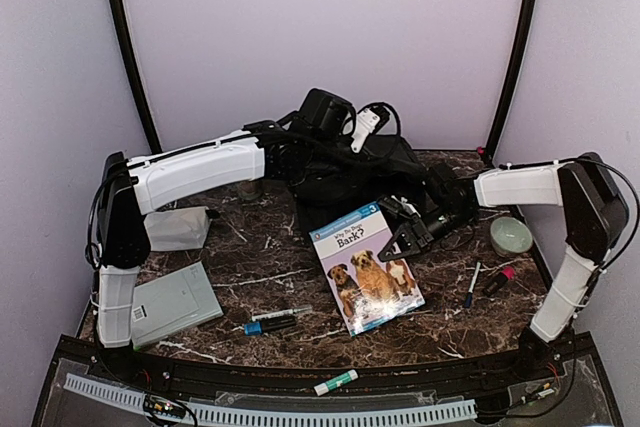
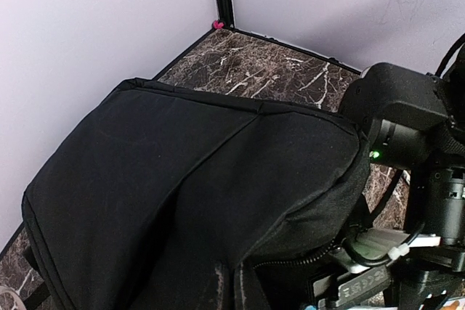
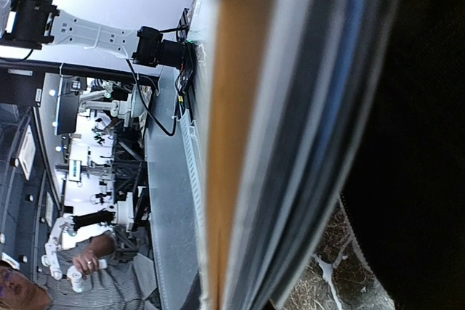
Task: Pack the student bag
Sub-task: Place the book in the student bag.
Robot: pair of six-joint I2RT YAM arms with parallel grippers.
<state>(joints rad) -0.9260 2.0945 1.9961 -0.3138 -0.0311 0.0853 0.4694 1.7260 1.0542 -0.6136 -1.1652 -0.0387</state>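
The student bag (image 1: 345, 175) is a large black backpack at the back middle of the table. It fills the left wrist view (image 2: 182, 179), with its fabric pulled up and a zipper opening (image 2: 312, 260) at the lower right. My left gripper (image 1: 316, 167) is at the bag's top and seems shut on its fabric, though the fingers are hidden. My right gripper (image 1: 410, 237) is shut on the upper right edge of a dog picture book (image 1: 365, 265). The book lies in front of the bag. Its edge (image 3: 290, 136) is a close blur in the right wrist view.
A grey flat folder (image 1: 175, 302) and a white pouch (image 1: 180, 227) lie at the left. A blue-handled tool (image 1: 270, 326) and a green-and-white marker (image 1: 335, 382) lie near the front. A green bowl (image 1: 510, 235), a pen (image 1: 470, 287) and a pink marker (image 1: 497, 280) are at the right.
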